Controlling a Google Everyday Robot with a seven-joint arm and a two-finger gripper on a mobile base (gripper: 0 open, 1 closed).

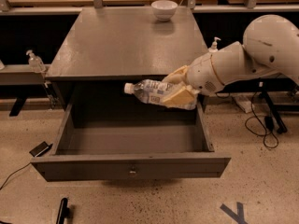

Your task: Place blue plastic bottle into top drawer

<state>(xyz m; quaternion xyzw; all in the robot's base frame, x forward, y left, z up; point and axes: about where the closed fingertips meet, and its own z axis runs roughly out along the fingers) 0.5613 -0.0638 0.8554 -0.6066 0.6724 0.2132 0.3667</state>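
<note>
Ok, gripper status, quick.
Gripper: closed on the bottle, holding it sideways above the open drawer.

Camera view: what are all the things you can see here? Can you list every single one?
blue plastic bottle: one, clear with pale blue label and white cap, lying sideways in the claw above the open drawer
top drawer: one, dark gray, pulled open
cabinet top: one, gray, above the drawer
bowl: one, white, at the back of the cabinet top
pump bottles: two, clear, one left of the cabinet, one right
flat black object: one, on the floor left of the drawer
cables: black, on the floor at right
tape mark: one, blue, on the floor at bottom right
robot arm: one, white, reaching in from the right
claw: one, tan, shut on the bottle
</note>
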